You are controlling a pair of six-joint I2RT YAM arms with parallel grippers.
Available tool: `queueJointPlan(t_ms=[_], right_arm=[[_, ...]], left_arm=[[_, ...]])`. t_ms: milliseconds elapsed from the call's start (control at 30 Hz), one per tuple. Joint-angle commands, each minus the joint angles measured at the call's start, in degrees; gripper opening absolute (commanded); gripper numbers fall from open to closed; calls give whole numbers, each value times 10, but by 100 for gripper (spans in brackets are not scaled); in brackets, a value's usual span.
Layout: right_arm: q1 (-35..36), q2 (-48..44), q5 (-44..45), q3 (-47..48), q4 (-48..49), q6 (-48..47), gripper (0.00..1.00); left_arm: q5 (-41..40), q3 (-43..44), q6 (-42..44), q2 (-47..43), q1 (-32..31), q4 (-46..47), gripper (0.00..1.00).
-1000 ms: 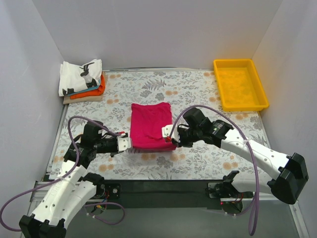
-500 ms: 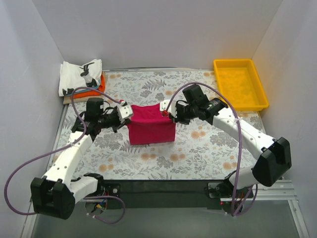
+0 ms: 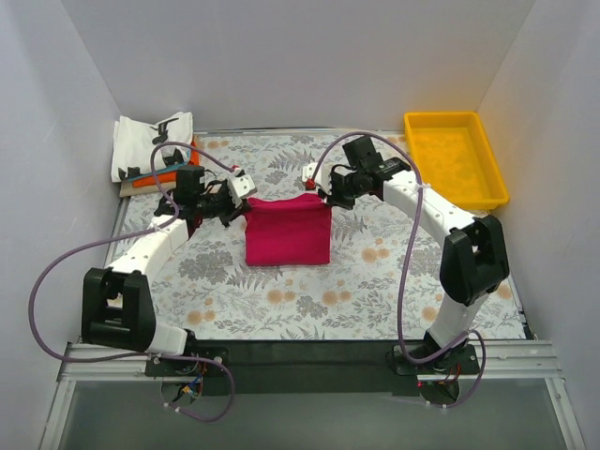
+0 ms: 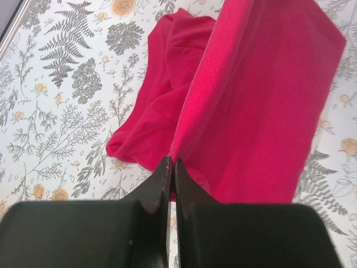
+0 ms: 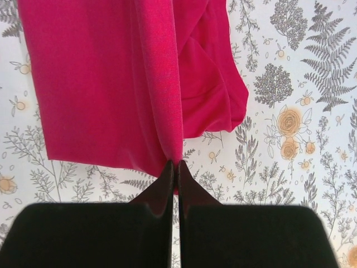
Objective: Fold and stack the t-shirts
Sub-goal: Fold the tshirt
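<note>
The magenta-red t-shirt (image 3: 288, 232) hangs as a sheet between my two grippers over the middle of the floral table. My left gripper (image 3: 247, 192) is shut on its upper left corner (image 4: 174, 153). My right gripper (image 3: 319, 190) is shut on its upper right corner (image 5: 174, 153). The held edge is lifted, while the lower part of the shirt (image 4: 162, 106) rests in folds on the table. Both wrist views show cloth pinched between closed black fingers. A stack of folded t-shirts (image 3: 155, 150) lies at the far left, a white black-printed one on top, with orange and light blue edges under it.
A yellow plastic tray (image 3: 454, 159) stands at the far right corner. White walls enclose the table on the left, back and right. The floral table cover (image 3: 375, 281) lies bare in front of the shirt.
Both grippers have carried the shirt's near edge toward the back of the table. The shirt was already held lifted between them.
</note>
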Motion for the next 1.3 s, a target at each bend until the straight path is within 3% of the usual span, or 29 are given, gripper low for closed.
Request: queueJointPlan(t_ms=[0,533,600,667,700,800,833,1033,1100,1200,1267], right_arm=[[-11,30,-14,44,14,-19,1],[-36,184,-2,121,98,9,1],[-37,194,5,129,104,18,1],[-37,197,22,134,123,42,17],[-37,199,33,138,128,51,28],[-47,186,44,169,132,84,37],[-51,178,42,181,132,91,45],[-72,103,16,187,130,206,48],[-80,89,-12,165,128,255,45],[-90,98,-96,144,129,343,31],[-92,120,-138,148,129,407,24]], left_arm=[[-7,30,-1,28,12,53,0],[-54,65,-15,207,24,168,0],[-66,76,-22,221,26,168,12],[-67,99,-55,234,28,159,27],[-70,109,-55,236,28,153,28],[-83,129,-110,225,32,135,34],[-86,134,-123,218,33,132,34],[-42,138,-279,135,49,82,31],[-11,114,-346,108,48,99,31],[53,86,-521,119,48,144,26],[72,70,-582,135,48,186,24]])
